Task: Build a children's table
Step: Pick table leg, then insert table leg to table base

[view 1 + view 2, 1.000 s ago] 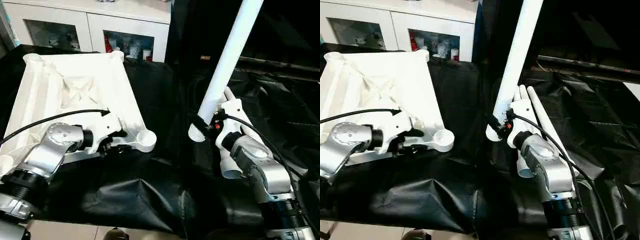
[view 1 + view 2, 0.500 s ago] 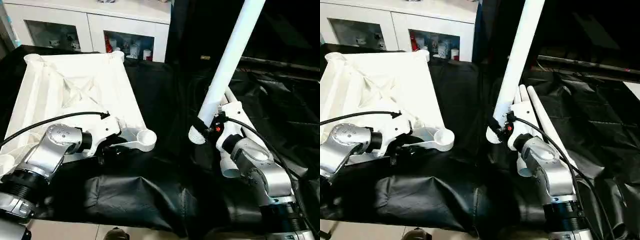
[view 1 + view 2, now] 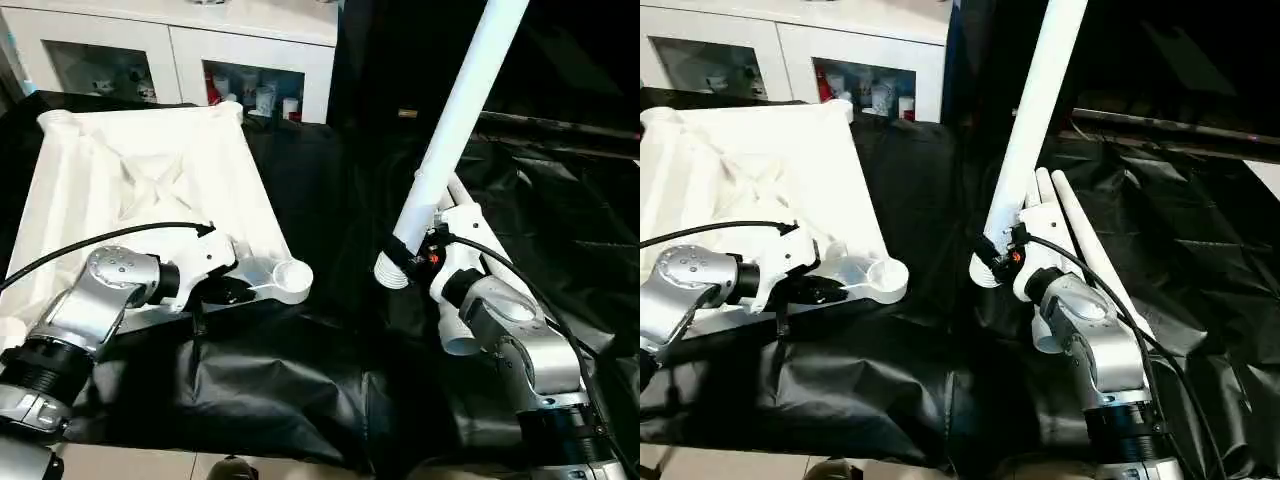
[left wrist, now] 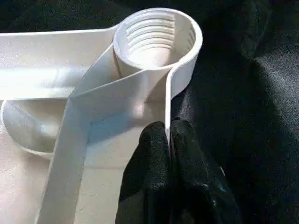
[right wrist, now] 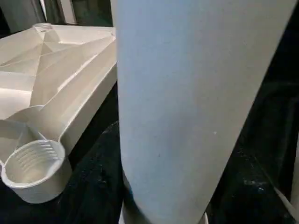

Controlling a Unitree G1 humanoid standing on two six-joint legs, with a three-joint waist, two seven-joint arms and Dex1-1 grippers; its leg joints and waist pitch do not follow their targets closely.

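The white tabletop (image 3: 150, 190) lay upside down on the black-draped surface (image 3: 300, 380), ribbed underside up, toward the robot's left. Its near corner socket (image 3: 293, 277) pointed at the middle of the surface, the threaded ring inside plain to see in the left wrist view. And there was the left claw (image 4: 168, 140), clamped tight on the thin raised rim (image 4: 167, 107) of the tabletop just beside that socket, one black finger (image 4: 149, 154) inside the rim and the other outside, squeezed almost together with only the plastic wall between them. From the head camera the left claw (image 3: 225, 292) sat low at the tabletop's near edge, its cable arching back over the silver forearm.

Over on the right, the right claw (image 3: 408, 252) had hold of a long white leg (image 3: 455, 120), gripped near its ribbed lower end (image 3: 390, 272), jaws about halfway apart around the tube. The leg stood steeply, leaning away toward the upper right, its lower end hanging above the black cloth and well apart from the socket. Behind the right arm, more white legs (image 3: 1080, 240) lay side by side on the cloth. A white cabinet (image 3: 180, 50) with glass doors stood at the back
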